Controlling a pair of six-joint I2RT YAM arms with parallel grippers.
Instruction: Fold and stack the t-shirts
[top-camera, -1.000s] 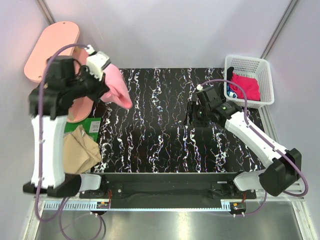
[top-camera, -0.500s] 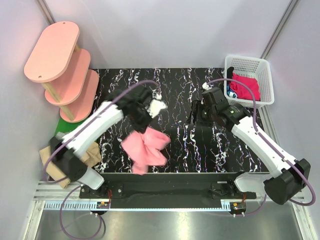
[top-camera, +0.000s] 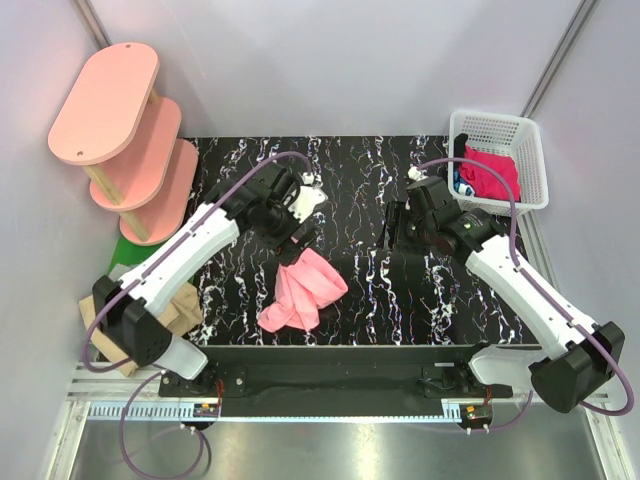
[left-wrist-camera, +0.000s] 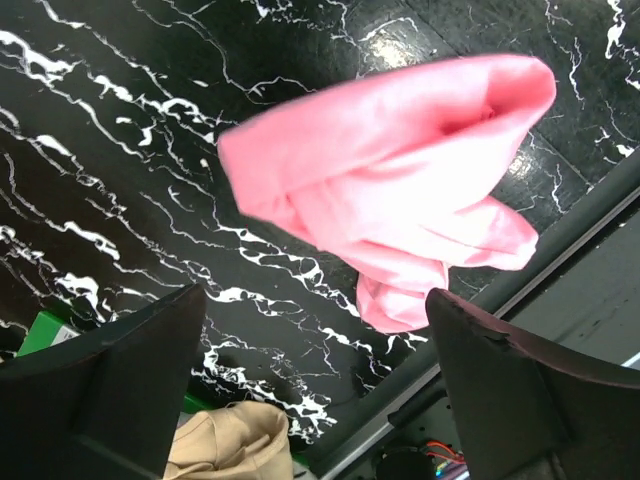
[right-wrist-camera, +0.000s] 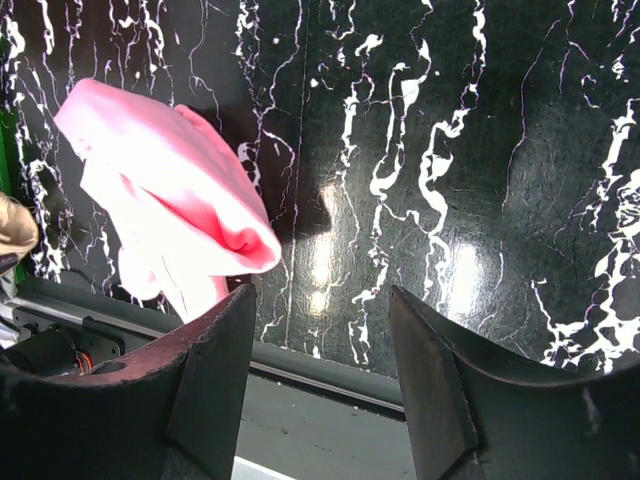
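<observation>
The salmon-pink t-shirt is bunched up on the black marbled table near its front edge, free of both grippers. My left gripper hangs just behind and above it, open and empty. In the left wrist view the pink t-shirt shows beyond the wide-apart left gripper. My right gripper stands open over the table's right middle. Its wrist view has the pink t-shirt at left, apart from the right gripper. The tan t-shirt lies crumpled off the table's left front. The magenta t-shirt sits in the basket.
A pink oval shelf unit stands at the back left, with a green mat below it. The white lattice basket is at the back right. The table's front rail runs close to the pink shirt.
My left arm swung from the shelf side to the table's middle carrying the pink shirt, then opened. The shirt dropped toward the front edge. The right arm barely shifted.
</observation>
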